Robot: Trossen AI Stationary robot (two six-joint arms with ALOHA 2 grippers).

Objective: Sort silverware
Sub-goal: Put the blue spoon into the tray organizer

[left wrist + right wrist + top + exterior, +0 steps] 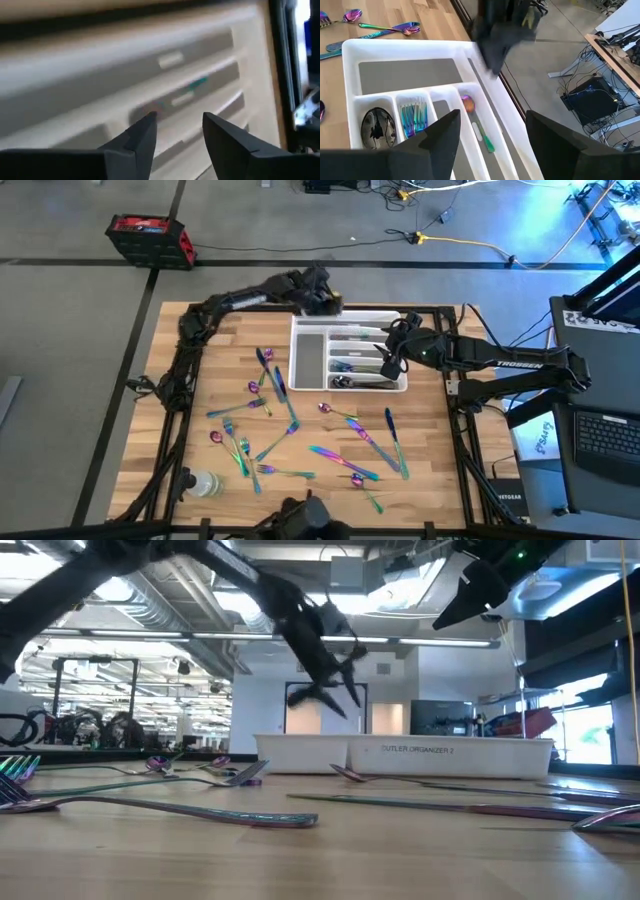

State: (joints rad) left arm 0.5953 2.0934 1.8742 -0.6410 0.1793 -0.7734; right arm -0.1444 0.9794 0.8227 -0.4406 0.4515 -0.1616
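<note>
Silverware (pixel 300 442) lies mostly loose across the middle and near side of the table (pixel 180 450); a few pieces already sit in the tray (pixel 297 370) by the far edge. Left gripper (pixel 177 127), jaws apart and empty, hangs over the tray's far compartments, seemingly just after a drop. Right gripper (pixel 490 130), spread and empty, hovers over the tray's right end. Next comes another pickup; open wood surrounds the scattered pieces.
</note>
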